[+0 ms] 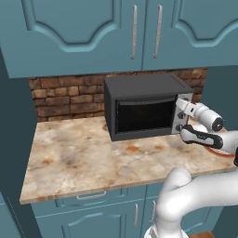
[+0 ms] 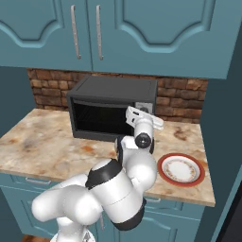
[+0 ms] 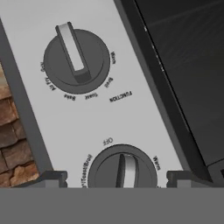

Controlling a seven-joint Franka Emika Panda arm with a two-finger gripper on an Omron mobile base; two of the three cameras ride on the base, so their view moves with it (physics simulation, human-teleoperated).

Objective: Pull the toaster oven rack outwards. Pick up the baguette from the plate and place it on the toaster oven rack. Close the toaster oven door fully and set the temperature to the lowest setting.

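The boxy black toaster oven (image 1: 146, 107) sits on the marble counter (image 1: 79, 158) against the brick wall, its dark glass door (image 1: 145, 115) shut. The round white plate with the orange-red rim (image 2: 181, 169), to the oven's right, is bare, so I judge the baguette is inside and only the temperature is left. My fingers (image 3: 52, 178) stand wide either side of the nearer of two dark knobs (image 3: 124, 169) on the silver panel (image 3: 94, 118), gripping nothing yet.

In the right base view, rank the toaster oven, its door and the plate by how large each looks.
1. toaster oven
2. toaster oven door, partly hidden behind the arm
3. plate, smallest despite lying nearer the camera
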